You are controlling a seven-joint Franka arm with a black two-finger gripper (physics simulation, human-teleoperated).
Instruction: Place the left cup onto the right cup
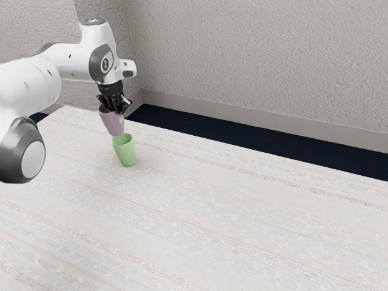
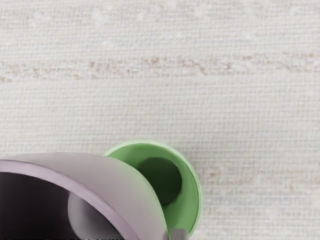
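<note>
A grey textured wall (image 1: 254,54) with a pale baseboard (image 1: 273,121) fills the top of the exterior view, above a strip of dark navy floor (image 1: 273,142). The pale, streaked woven tabletop (image 1: 230,218) covers the lower frame. The white Franka arm (image 1: 36,79) enters at the upper left. Its black jaws pinch the rim of the mauve cup (image 1: 112,123), held tilted off the tabletop in the upper left. Its base is just above the mouth of the upright green cup (image 1: 124,150). In the wrist view, the mauve cup (image 2: 100,185) overlaps the green cup's (image 2: 185,200) rim.
</note>
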